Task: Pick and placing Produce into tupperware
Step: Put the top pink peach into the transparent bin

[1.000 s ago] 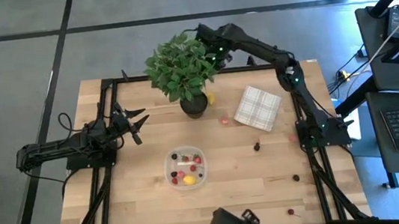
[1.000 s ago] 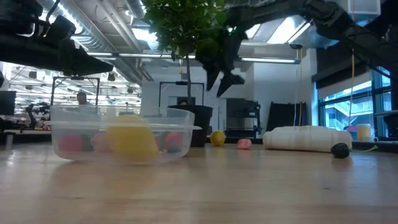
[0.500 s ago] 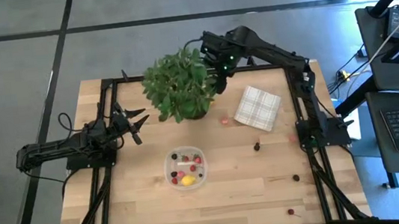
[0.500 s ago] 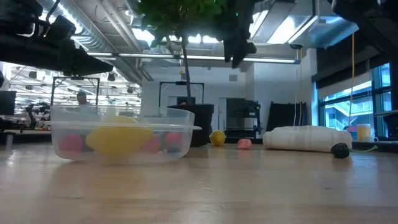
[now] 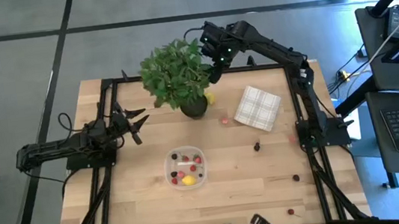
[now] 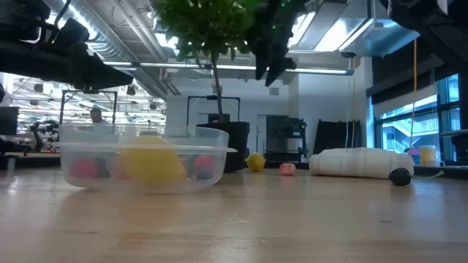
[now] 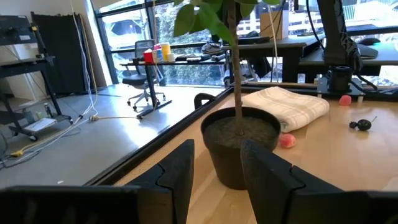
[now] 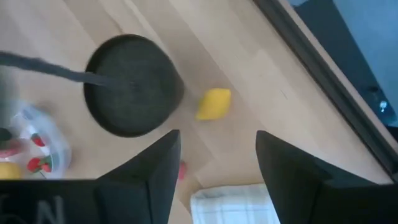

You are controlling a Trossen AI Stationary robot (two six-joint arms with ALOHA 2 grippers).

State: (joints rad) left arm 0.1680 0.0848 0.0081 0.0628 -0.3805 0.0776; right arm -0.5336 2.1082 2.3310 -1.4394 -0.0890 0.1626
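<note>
**Right gripper raised over the far edge, by the plant; left arm parked**

The right gripper point(image 5: 213, 52) hangs high above the far edge of the table, beside the foliage of the leafy green potted plant point(image 5: 177, 77). Its two dark fingers point(image 8: 149, 180) stand well apart, spread wide with nothing between them. In the right wrist view the small yellow lemon-shaped fruit point(image 8: 214, 103) lies on the wood below the open jaws, just beside the plant's round black pot point(image 8: 132, 84). A small pink berry point(image 5: 224, 120) lies a little nearer, between the pot and the white checked folded cloth point(image 5: 258, 107).

The left gripper point(image 5: 140, 121) is held still well above the left side of the light wooden table point(image 5: 134, 202), fingers parted and empty, pointing toward the pot.

The small clear plastic tupperware container point(image 5: 188, 167) sits near the table's centre, nearer than the plant and apart from both grippers. It holds several red and dark berries and one yellow piece point(image 5: 188, 179); the low view shows the yellow piece point(image 6: 152, 164) and pink ones through its wall.

Loose produce lies outside the container: a dark berry point(image 5: 257, 147) right of it, near the cloth; another dark berry point(image 5: 296, 178) by the right rail; a red berry point(image 5: 291, 211) at the near right.
</note>
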